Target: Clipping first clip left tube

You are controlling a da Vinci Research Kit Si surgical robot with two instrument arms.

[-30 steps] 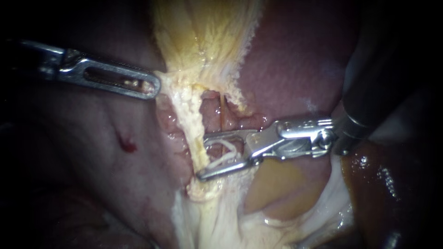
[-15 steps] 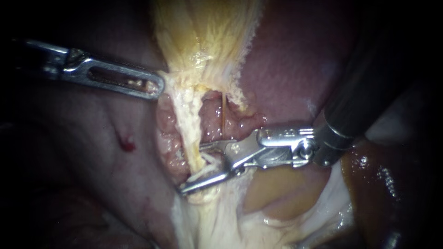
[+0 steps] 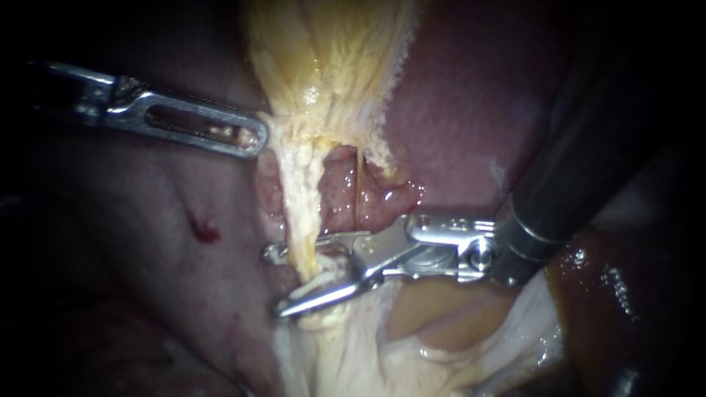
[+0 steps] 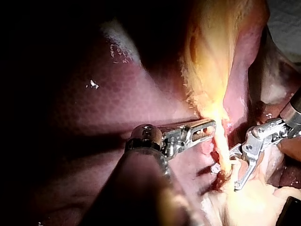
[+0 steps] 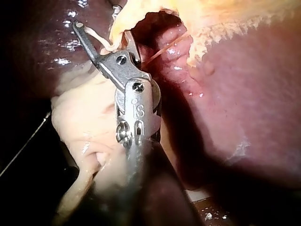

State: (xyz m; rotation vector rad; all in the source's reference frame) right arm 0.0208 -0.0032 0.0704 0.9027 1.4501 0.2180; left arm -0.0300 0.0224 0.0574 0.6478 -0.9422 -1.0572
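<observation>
Running pale from the gallbladder (image 3: 331, 59) downward, the left tube (image 3: 301, 209) lies between the parted jaws of the right instrument (image 3: 273, 282), one jaw each side, not yet squeezed. The left instrument (image 3: 246, 140), jaws clamped on the gallbladder's edge, holds it taut. Placement looks done to me; next comes a square, steady squeeze to do the clipping.

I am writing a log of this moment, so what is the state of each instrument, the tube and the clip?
Left instrument, slotted steel jaws: shut on the lower edge of the pale yellow gallbladder.
Right instrument, slim steel jaws: open, one jaw on each side of the tube.
Pale stringy left tube: whole, not yet clipped.
White clip: open, held in the right jaws.
</observation>
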